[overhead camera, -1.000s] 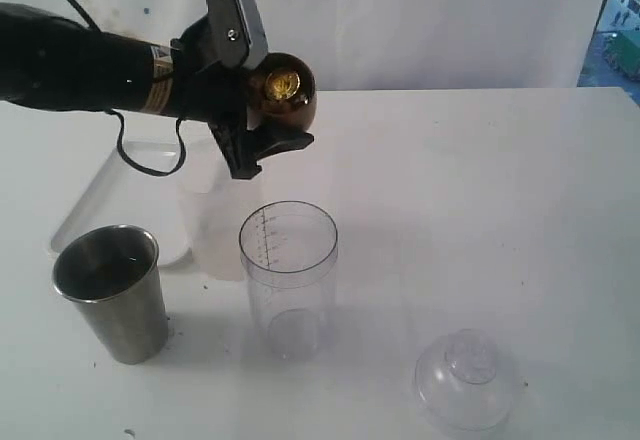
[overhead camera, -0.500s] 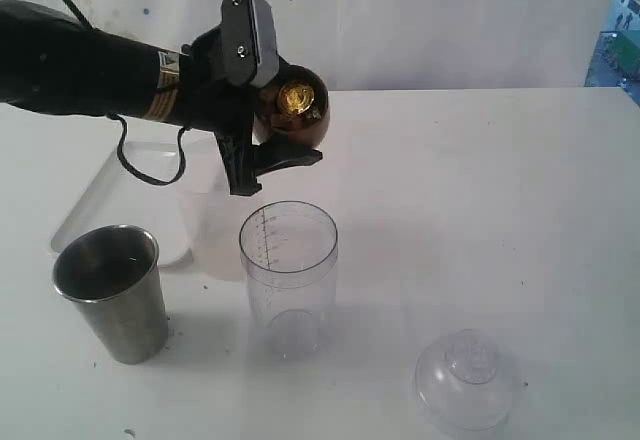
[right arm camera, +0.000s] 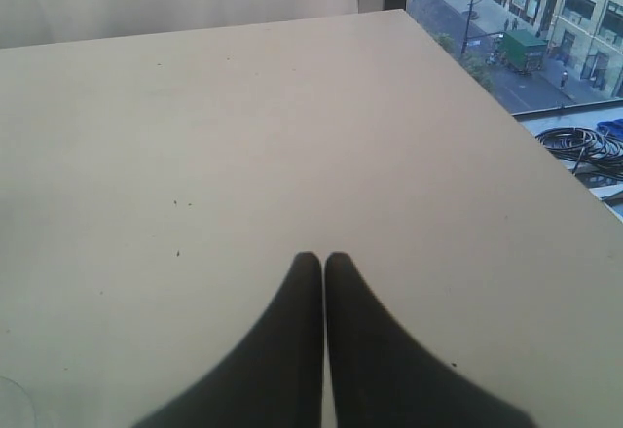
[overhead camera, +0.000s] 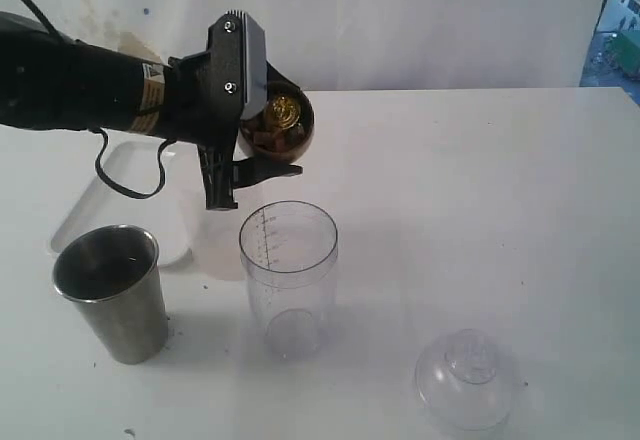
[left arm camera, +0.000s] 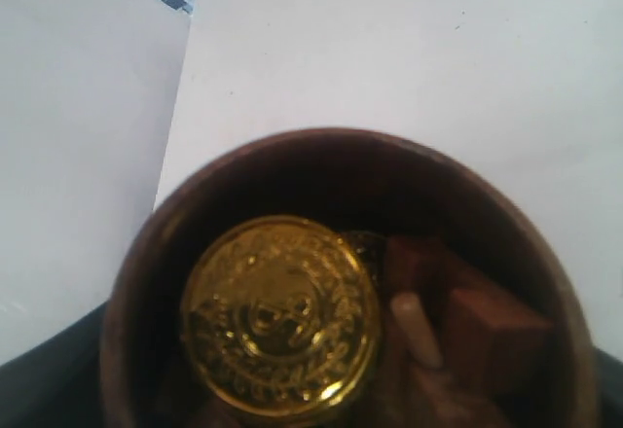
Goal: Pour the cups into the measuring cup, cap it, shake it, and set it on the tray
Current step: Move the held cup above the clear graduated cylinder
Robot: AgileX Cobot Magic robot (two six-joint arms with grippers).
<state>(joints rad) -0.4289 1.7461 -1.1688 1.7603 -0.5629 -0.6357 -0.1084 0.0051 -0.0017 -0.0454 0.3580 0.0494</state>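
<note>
Upper left: your left hand (overhead camera: 252, 112) is grasping the tipped brown cup (overhead camera: 287, 126) above the measuring cup (overhead camera: 288, 275); your right hand (right arm camera: 323, 261) is sitting clenched.

My left arm (overhead camera: 60, 90) is showing a thick black casing, with a tan and white label (overhead camera: 150, 96) banding the wrist and a thin black cable (overhead camera: 133, 196) looping below. My left pincer (overhead camera: 262, 125) is wearing a grey plate (overhead camera: 245, 65) with two screws (overhead camera: 228, 27) on black framing. My right pincer (right arm camera: 323, 258) is showing black fingers (right arm camera: 282, 350) tapering to points.
</note>
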